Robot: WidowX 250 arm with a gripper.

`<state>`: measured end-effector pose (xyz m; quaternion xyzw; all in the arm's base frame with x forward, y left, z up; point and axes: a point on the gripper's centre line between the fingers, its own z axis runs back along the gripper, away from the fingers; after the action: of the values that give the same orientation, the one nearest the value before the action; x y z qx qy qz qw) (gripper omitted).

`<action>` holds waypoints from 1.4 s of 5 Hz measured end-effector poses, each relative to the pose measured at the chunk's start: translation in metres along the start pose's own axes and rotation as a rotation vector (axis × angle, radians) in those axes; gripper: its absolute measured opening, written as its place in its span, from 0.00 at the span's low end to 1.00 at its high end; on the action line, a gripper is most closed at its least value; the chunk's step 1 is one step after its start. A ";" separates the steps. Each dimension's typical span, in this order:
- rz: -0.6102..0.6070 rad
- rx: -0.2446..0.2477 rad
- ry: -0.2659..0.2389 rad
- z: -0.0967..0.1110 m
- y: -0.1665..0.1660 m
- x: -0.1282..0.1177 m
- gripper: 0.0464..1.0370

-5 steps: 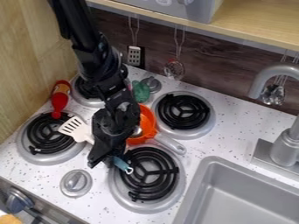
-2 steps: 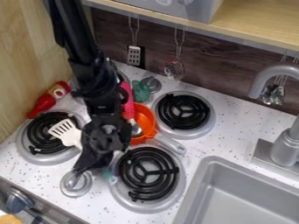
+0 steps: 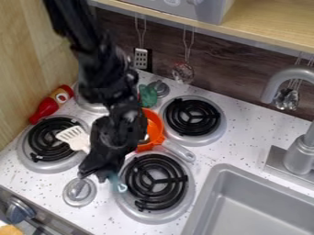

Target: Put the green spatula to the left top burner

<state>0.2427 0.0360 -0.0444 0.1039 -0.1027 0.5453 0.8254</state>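
Observation:
The black gripper [image 3: 92, 176] hangs low over the front of the stove, between the two front burners and just above the round knob. Passing behind it is the spatula: its cream slotted head [image 3: 74, 137] shows to the left over the front-left burner [image 3: 43, 163], and its teal handle end [image 3: 116, 183] shows to the right by the front-right burner's edge. The arm hides its middle, and the grip on it cannot be made out. Partly behind the arm is the back-left burner [image 3: 92, 106].
A red bottle [image 3: 51, 104] lies along the left wall behind the front-left burner. An orange pan [image 3: 155, 126] sits right of the arm, near a green object [image 3: 148, 96]. The back-right burner [image 3: 215, 134] and grey sink [image 3: 222, 176] are farther right.
The gripper has gone left and forward, then slightly back right. The spatula has shifted left overall, with a small return right. The red bottle has swung toward the left wall.

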 end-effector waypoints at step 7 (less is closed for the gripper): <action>-0.631 -0.122 -0.184 0.026 -0.036 0.053 0.21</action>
<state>0.2945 0.0612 -0.0066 0.1298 -0.1719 0.2442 0.9455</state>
